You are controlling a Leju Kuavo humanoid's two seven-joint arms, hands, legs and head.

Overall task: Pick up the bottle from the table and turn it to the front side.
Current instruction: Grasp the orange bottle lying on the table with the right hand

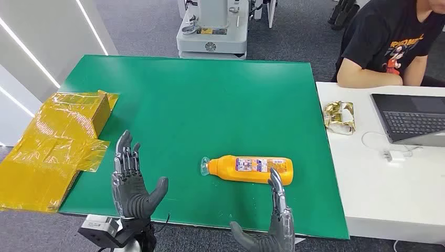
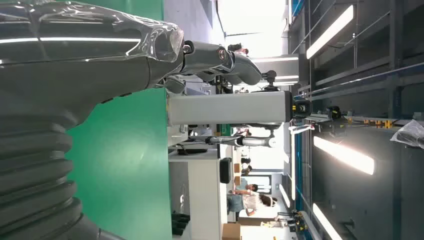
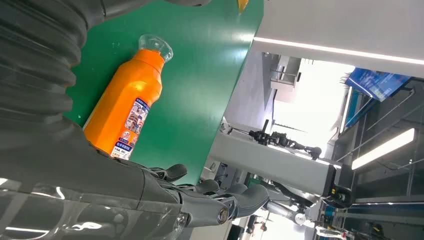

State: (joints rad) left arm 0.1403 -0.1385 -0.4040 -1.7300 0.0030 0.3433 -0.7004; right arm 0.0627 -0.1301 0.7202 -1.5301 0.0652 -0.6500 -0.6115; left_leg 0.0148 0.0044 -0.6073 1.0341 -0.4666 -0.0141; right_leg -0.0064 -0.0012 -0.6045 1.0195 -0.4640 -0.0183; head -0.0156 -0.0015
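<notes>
Green tabletop (image 1: pixel 210 94) filled the middle of the head view, and the orange bottle (image 1: pixel 247 169) lay on its side at lower centre, clear cap toward the left of the frame, label facing up. My right hand (image 1: pixel 273 223) rose from the bottom edge just below the bottle, fingers apart and holding nothing, one fingertip just at the bottle's lower right end. My left hand (image 1: pixel 130 181) stood at lower left, open too, palm turned toward the bottle and well apart from it. Yellow wrapping (image 1: pixel 57 142) sprawled over the tabletop's left edge. At upper right a person (image 1: pixel 388 42) sat by a laptop (image 1: pixel 412 118) on a white desk (image 1: pixel 378 194).
</notes>
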